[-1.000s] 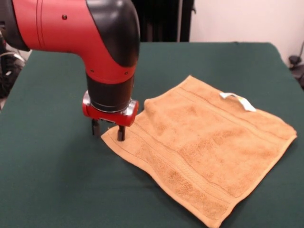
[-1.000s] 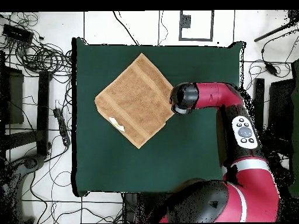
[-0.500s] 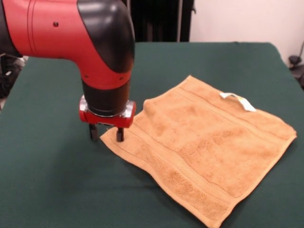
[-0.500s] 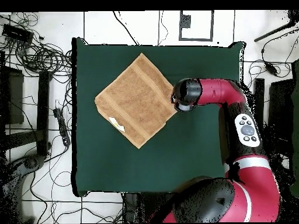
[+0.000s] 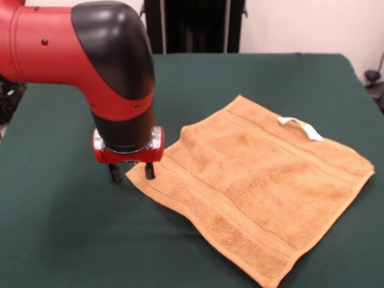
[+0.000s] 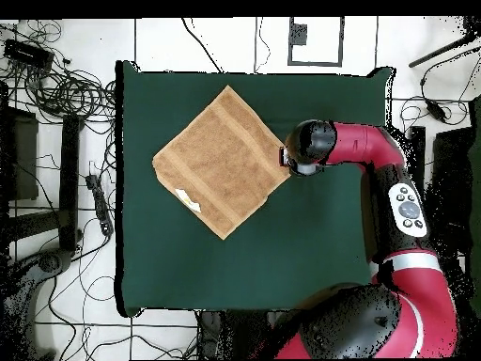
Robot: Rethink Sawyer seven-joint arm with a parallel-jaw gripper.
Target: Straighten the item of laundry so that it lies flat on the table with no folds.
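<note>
The golden-orange towel (image 5: 258,186) lies spread out as a diamond on the green table (image 5: 60,240). Only a slight ripple shows near its far left edge. Its white tag loop (image 5: 300,127) sticks out at the far right edge. My gripper (image 5: 130,173) is open and empty, low over the table at the towel's left corner. One fingertip (image 5: 149,171) is at the towel's edge, the other is over bare cloth. In the overhead view the towel (image 6: 221,160) lies left of centre, and the arm's black wrist (image 6: 308,150) hides the gripper beside the towel's right corner.
The red arm (image 6: 395,197) reaches in from the overhead view's lower right. Cables and floor tiles (image 6: 56,85) surround the table. One of the table's edges (image 6: 120,188) is close to the towel.
The arm has slid slightly sideways, left in the front view and right in the overhead view, but the gripper is still at the towel's corner. The towel has not moved.
</note>
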